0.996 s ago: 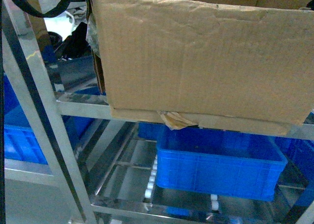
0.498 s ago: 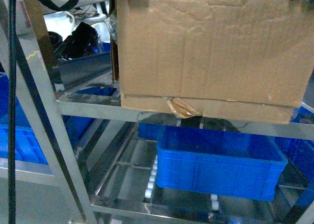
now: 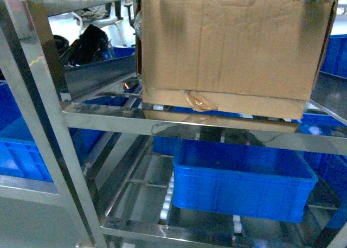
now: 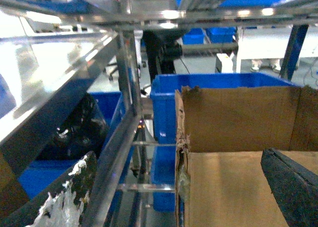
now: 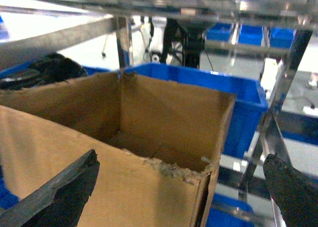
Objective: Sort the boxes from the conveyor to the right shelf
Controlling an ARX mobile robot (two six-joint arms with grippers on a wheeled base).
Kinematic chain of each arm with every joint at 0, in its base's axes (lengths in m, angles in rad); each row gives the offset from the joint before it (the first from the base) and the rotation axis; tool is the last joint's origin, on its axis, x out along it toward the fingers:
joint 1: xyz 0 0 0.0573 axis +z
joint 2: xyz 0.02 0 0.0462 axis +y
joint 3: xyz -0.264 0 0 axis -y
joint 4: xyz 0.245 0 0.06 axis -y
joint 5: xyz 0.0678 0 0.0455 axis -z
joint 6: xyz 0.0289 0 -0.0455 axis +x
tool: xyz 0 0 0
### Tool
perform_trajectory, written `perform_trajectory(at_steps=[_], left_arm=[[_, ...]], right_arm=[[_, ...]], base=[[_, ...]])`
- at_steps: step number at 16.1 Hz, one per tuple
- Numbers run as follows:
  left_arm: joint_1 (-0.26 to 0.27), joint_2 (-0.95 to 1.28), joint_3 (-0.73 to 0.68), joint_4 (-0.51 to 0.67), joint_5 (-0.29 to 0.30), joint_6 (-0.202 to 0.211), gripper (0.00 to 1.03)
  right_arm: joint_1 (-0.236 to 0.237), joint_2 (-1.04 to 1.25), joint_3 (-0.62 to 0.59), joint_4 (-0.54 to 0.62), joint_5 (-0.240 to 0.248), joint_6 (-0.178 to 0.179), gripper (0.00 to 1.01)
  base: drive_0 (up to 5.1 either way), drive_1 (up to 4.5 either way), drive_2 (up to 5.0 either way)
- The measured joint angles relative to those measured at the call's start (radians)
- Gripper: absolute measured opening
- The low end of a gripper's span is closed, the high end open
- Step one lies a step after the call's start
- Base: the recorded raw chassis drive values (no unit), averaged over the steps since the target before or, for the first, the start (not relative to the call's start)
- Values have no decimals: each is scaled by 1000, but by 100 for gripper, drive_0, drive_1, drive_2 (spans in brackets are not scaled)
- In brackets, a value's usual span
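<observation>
Cardboard box hides shelf tier behind it.

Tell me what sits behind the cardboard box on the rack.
A blue bin stands right behind the cardboard box on the rack. The box's walls hide the bin's lower part and contents.

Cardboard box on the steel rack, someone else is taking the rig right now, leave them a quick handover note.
Left gripper: open, fingers straddling the box's left corner; no grip visible.
Right gripper: open, fingers wide either side of the box's right corner.
The large brown corrugated cardboard box, with torn top edges and nothing visible inside, sits on the upper tier of the shiny stainless-steel rack, in front of a blue plastic bin. Another blue bin is on the tier below.
Done: box is on the shelf.
Left: withdraw both arms, return to the conveyor, which is out of view.
</observation>
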Motion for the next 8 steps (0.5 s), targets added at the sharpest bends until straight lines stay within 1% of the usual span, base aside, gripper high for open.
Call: perform_trajectory(at_steps=[1, 2, 3, 4, 6, 7, 8], left_arm=[[-10, -45, -40, 15, -3, 18, 98], [-19, -84, -83, 5, -5, 18, 98], [-28, -126, -133, -30, -3, 9, 98], [-30, -172, -182, -48, -5, -9, 98], [-24, -278, -267, -69, -27, -45, 98], [-18, -326, -308, -68, -27, -59, 98], [-9, -384, -363, -88, -5, -70, 98]], right_arm=[[0, -37, -31, 40, -10, -12, 98], [0, -74, -60, 35, -27, -19, 98], [-2, -122, -109, 14, -50, -18, 98], [-5, -174, -163, -10, -55, -18, 98], [-30, -296, -264, -72, -74, -13, 98], [-34, -357, -309, -115, -83, -13, 98], [-41, -430, -370, -183, -90, -18, 98]], base=[[0, 0, 0], [0, 0, 0], [0, 0, 0], [0, 0, 0], [0, 0, 0], [0, 0, 0], [0, 0, 0]])
